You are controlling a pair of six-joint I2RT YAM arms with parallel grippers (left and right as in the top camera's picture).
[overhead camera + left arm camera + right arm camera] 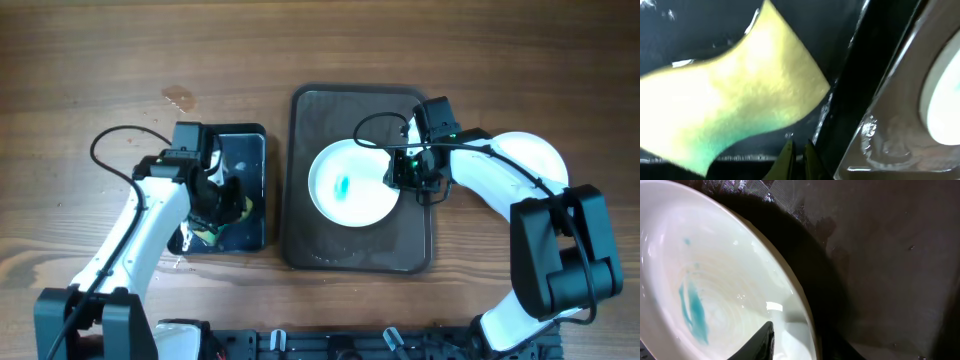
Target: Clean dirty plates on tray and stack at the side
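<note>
R gripper (405, 176) is clamped on the right rim of the plate (355, 183). In the wrist cam one finger (764, 341) sits inside the bowl of the plate and the other is under the rim, so it's gripping it. The plate is on the tray (300, 240), centre-right. It still has a blue smear (343, 186) in the middle, and the wrist cam also shows faint tan rings around it. There's a dark shadow under the gripped rim, but can't tell if that edge is off the tray. The tray surface looks wet.

A 2nd plate (535, 152) is on the table (100, 60) to the right of the tray, partly under the R arm.

L gripper (215, 203) is over the black basin (250, 160) just left of the tray. The sponge (740, 100), yellow w/ a green edge, is in the basin and looks bent, w/ water around it. The L fingertips (786, 157) are nearly together beside the sponge, clear of it. They're not pinching it, just closed beside it.

There's a wet spot (180, 97) on the table at upper left.
</note>
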